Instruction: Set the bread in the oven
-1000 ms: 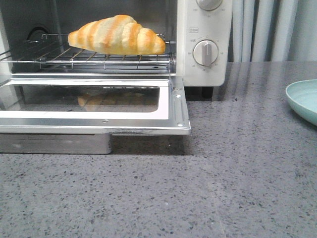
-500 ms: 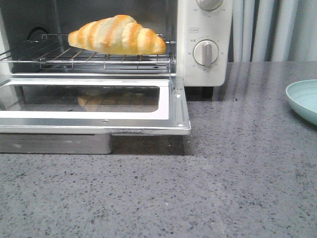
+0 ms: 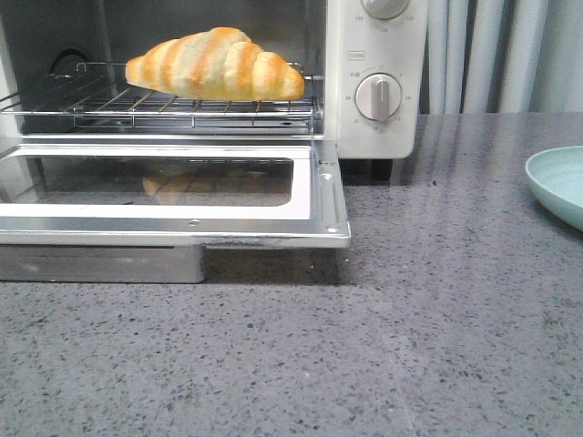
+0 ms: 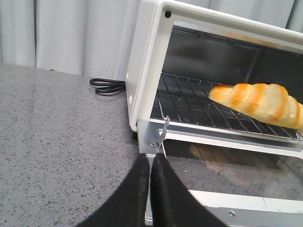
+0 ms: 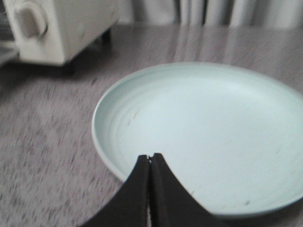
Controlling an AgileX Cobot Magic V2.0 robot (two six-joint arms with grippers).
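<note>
Bread [image 4: 258, 100] seen resting on oven [image 4: 150, 71] rack, beyond clenched, empty left gripper [image 4: 150, 158]; lowered door between. Right gripper [image 5: 150, 158] clenched, empty, held over pale plate [image 5: 203, 127], oven well apart.

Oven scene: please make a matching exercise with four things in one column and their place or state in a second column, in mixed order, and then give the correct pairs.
Things
1. bread
2. oven door
3. plate
4. power cord

Places or states
A. folded down open, lying flat in front of the oven
B. on the counter beside the oven's outer wall, seen from the left wrist
C. resting on the wire rack inside
D. pale green, empty, at the counter's right edge

Pairs: 1-C, 2-A, 3-D, 4-B
</note>
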